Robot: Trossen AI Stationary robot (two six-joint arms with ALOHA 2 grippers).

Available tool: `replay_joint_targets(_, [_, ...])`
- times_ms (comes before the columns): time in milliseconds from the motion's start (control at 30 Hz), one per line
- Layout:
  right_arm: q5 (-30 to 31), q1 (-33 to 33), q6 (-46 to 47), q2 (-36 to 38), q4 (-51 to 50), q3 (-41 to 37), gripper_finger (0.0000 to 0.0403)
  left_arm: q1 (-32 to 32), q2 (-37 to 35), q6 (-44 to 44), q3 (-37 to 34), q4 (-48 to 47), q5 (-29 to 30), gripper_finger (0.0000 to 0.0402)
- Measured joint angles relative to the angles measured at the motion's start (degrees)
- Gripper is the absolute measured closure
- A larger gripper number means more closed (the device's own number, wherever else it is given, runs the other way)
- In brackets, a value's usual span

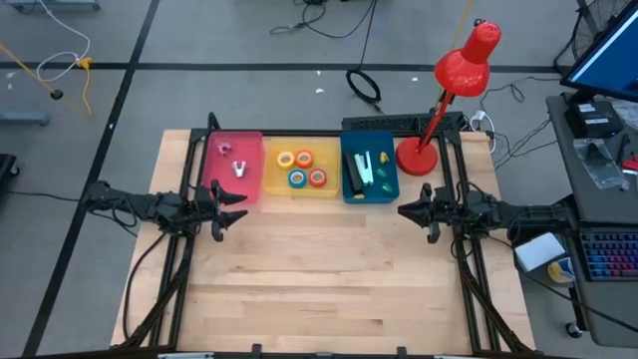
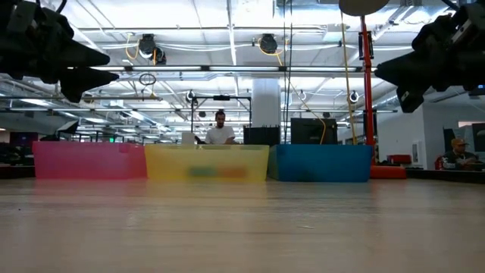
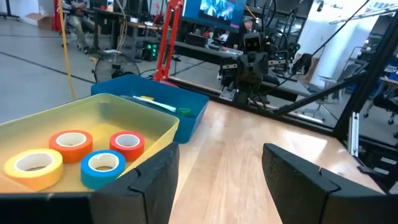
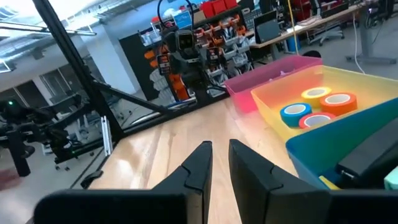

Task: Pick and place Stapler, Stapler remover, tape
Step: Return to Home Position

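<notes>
Three bins stand in a row at the table's far side. The pink bin (image 1: 234, 165) holds a small stapler remover (image 1: 239, 168). The yellow bin (image 1: 301, 189) holds several tape rolls: yellow (image 3: 34, 165), orange (image 3: 71, 143), red (image 3: 127, 144) and blue (image 3: 102, 167). The blue bin (image 1: 347, 170) holds a black stapler (image 1: 356, 172) and a green-and-white one (image 1: 370, 168). My left gripper (image 3: 217, 155) hangs open, pointing level, near the pink bin's front at the table's left (image 1: 234, 204). My right gripper (image 4: 219, 146) hangs shut and empty at the table's right (image 1: 409, 211).
A red desk lamp (image 1: 449, 90) stands on its base (image 1: 417, 157) at the far right, beside the blue bin. Bare wood (image 1: 319, 279) stretches from the bins to the near edge. Black frame rails (image 1: 469, 269) run along both sides. People sit in the room beyond.
</notes>
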State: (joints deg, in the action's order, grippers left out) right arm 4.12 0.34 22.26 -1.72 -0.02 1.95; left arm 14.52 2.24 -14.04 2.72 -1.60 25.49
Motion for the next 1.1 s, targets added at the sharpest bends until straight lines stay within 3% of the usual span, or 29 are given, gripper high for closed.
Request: replay_joint_targets(1100, [0.3,0.0,-0.5,-0.2,5.3,-0.2,0.0353,0.0,0.0,0.1,0.0,0.1,0.1,0.0172])
